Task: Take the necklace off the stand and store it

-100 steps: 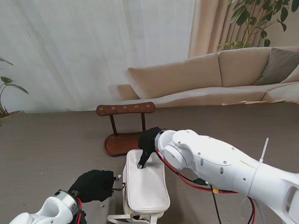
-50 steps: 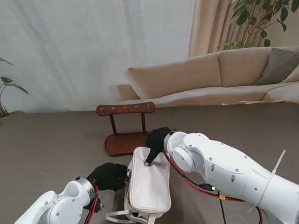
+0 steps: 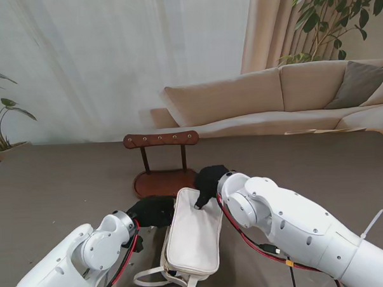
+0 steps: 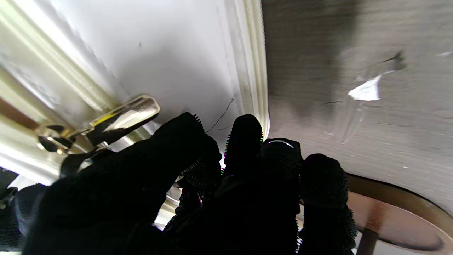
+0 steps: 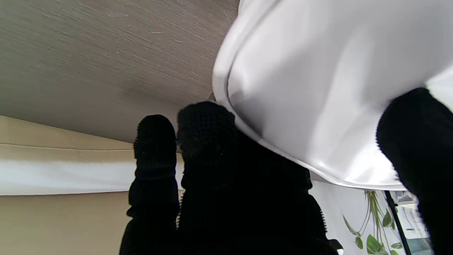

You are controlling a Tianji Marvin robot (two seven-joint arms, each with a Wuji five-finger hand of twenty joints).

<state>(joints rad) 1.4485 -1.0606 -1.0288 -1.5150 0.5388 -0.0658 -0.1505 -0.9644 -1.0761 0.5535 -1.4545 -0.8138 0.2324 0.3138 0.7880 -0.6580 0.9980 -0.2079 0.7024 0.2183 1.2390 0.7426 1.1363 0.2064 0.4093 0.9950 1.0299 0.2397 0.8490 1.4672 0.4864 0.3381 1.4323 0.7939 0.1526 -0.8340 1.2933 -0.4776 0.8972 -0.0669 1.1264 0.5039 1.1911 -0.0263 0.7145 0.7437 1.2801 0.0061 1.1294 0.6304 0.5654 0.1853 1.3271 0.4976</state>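
1. Step, as I read it: storing. The stand (image 3: 162, 161) at far centre has bare pegs and I see no necklace on it. Both hands are on the bag (image 3: 194, 235), which sits just near of the stand base.
2. Necklace: can't locate it in any view. It may be in the bag or under the left fingers; too small or hidden to say.
3. Left hand (image 3: 153, 210): at the bag's far-left edge, fingers curled together by the zipper pull (image 4: 120, 117). I can't tell whether it pinches the pull or anything else, as the glove blocks the contact.
4. Right hand (image 3: 209, 182): fingers around the bag's far end, thumb on top and the others under the rim, so it is gripping the bag. It looks like a bracing hold.
5. Next move, my guess: run the zipper shut while the right hand holds the bag steady. First confirm the chain is inside and clear of the teeth.
6. Materials: the bag is smooth white leather-like stuff, soft with rounded corners, a piped seam and loose straps at the near end. The pull is shiny metal. The stand is dark polished wood with an oval base, two posts and a peg bar. The table (image 3: 60, 187) is matte grey-brown with a fine grain. The gloves are black and knobby.
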